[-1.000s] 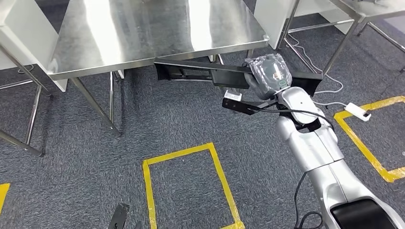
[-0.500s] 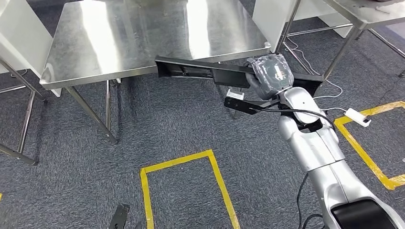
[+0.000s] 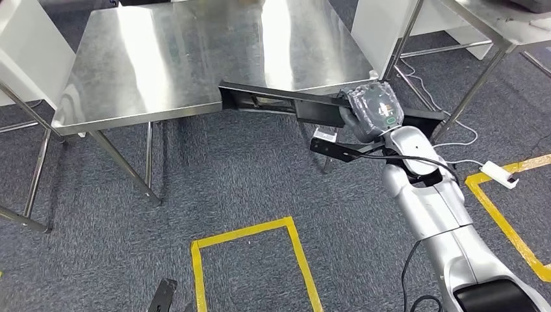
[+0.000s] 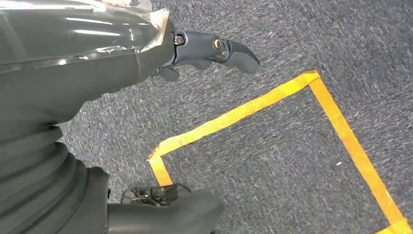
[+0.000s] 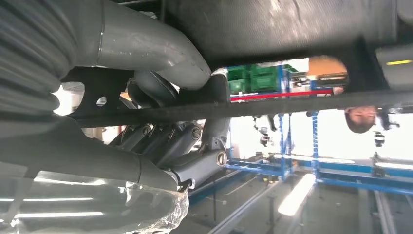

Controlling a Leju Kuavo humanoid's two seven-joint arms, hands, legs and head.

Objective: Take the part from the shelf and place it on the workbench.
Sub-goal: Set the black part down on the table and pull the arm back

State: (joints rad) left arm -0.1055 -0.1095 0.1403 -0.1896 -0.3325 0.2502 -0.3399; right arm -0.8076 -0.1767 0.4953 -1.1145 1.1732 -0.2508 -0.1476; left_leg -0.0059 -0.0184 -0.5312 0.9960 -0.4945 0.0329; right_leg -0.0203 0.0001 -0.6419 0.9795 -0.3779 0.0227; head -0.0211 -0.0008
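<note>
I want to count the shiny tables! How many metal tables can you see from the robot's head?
2. A big steel workbench stands straight ahead, behind the long black part in the right hand. Another table peeks in at the top right corner. More may stand out of view.

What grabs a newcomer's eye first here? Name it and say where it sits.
The long black part, gripped by the right robot hand, stands out first: it stretches across the near edge of the shiny steel workbench in the head view. Next come the yellow tape outlines on the grey carpet in front of the robot. The left robot hand hangs over that carpet, holding nothing.
</note>
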